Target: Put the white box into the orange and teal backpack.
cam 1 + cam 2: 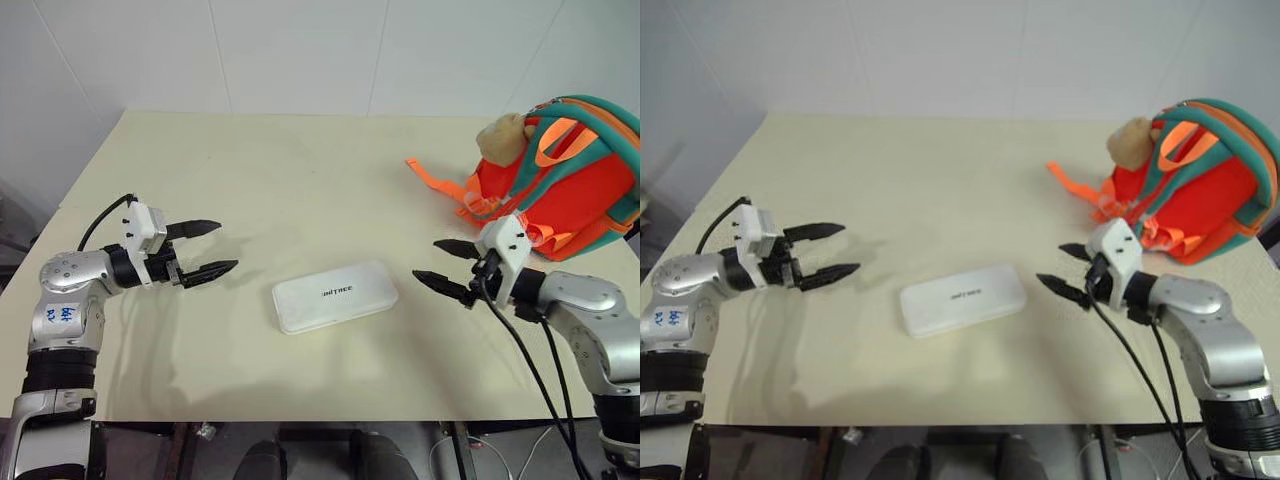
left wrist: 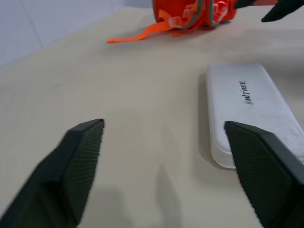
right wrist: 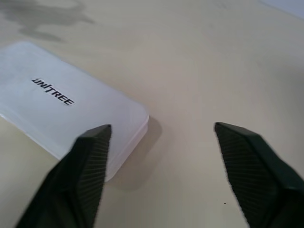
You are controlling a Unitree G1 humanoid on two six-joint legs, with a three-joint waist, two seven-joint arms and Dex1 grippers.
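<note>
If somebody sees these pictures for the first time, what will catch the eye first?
First the bright backpack, standing at the table's far right corner with a plush toy at its top. Next the white box, lying flat near the middle of the table. The left gripper and right gripper flank it, both open and empty.

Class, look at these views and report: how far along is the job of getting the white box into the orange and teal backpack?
Done: nothing yet. The white box lies flat on the table, untouched, well apart from the orange and teal backpack at the table's far right.
In hand: the left gripper and right gripper hang open either side of the box, holding nothing.
Left: grasp the box, carry it over, put it in the backpack.
</note>
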